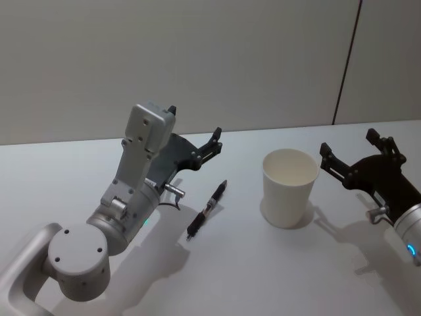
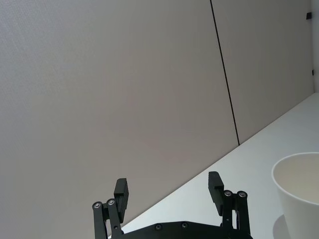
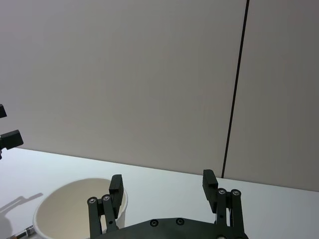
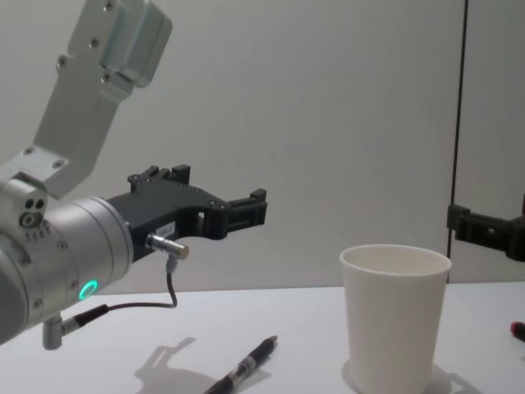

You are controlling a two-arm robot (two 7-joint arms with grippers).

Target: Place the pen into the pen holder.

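A black pen (image 1: 206, 210) lies flat on the white table (image 1: 237, 276), left of the pen holder (image 1: 289, 187), a plain white paper cup standing upright and empty. In the chest view the pen (image 4: 246, 369) rests in front of and below my left gripper. My left gripper (image 1: 195, 122) hovers open above the table, just behind the pen, holding nothing. To the right of the cup my right gripper (image 1: 348, 143) is open and empty as well. The left wrist view shows the left gripper (image 2: 168, 189) spread wide with the cup (image 2: 299, 194) beside it. The right gripper (image 3: 163, 184) is held beside the cup, about level with its rim (image 3: 75, 209).
A plain grey wall (image 1: 197, 59) rises right behind the table's far edge. A small red object (image 4: 517, 328) peeks in at the chest view's right edge. Bare tabletop stretches in front of the pen and the cup.
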